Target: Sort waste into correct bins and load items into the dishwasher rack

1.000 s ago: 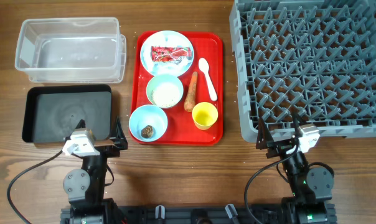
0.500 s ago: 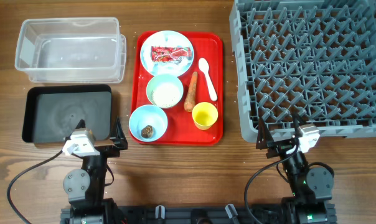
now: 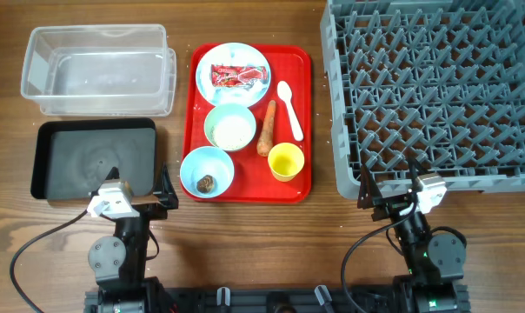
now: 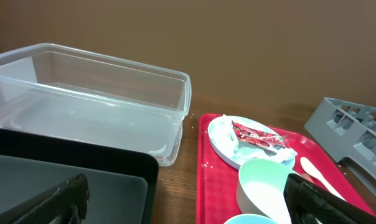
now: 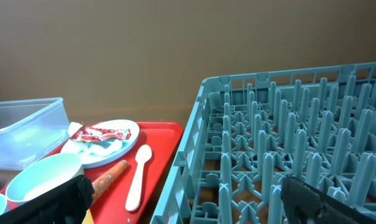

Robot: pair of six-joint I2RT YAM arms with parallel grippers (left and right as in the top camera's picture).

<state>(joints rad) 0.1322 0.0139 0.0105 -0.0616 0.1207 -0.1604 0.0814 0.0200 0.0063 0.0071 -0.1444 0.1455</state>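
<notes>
Noted released and empty: left gripper (image 3: 139, 181) beside glossy black tray (image 3: 71, 156), right gripper (image 3: 388, 184) at pegged grey rack (image 3: 436, 87). Crinkled wrapper (image 3: 239, 77) on round plate (image 3: 234, 50), flat red tray (image 3: 302, 87).

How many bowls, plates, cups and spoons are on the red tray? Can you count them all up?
Bowls: 2, the pale green bowl and the light blue bowl
Plates: 1, the light blue plate
Cups: 1, the yellow cup
Spoons: 1, the white spoon
Total: 5
</notes>
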